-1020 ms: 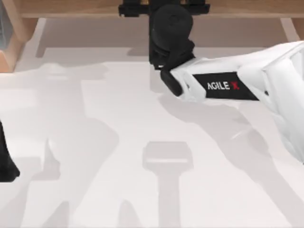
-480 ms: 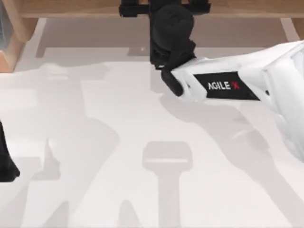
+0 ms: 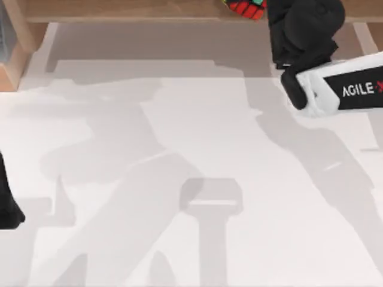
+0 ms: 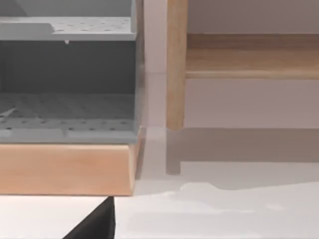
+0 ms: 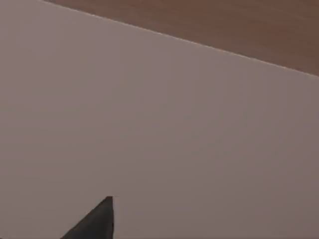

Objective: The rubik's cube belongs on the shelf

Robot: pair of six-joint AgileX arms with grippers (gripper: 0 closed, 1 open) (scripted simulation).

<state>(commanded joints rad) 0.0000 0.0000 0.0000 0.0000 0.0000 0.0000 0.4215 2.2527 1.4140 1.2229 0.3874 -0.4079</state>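
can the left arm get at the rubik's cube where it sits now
Probably not easily. The rubik's cube lies on the shelf at the far edge, right of centre, beside the right claw. The left arm is parked at the table's left edge.

rubik's cube (image 3: 245, 7) and shelf (image 3: 119, 9) cut off by top edge.

overhead camera, wrist cameras near shelf (image 3: 119, 9)
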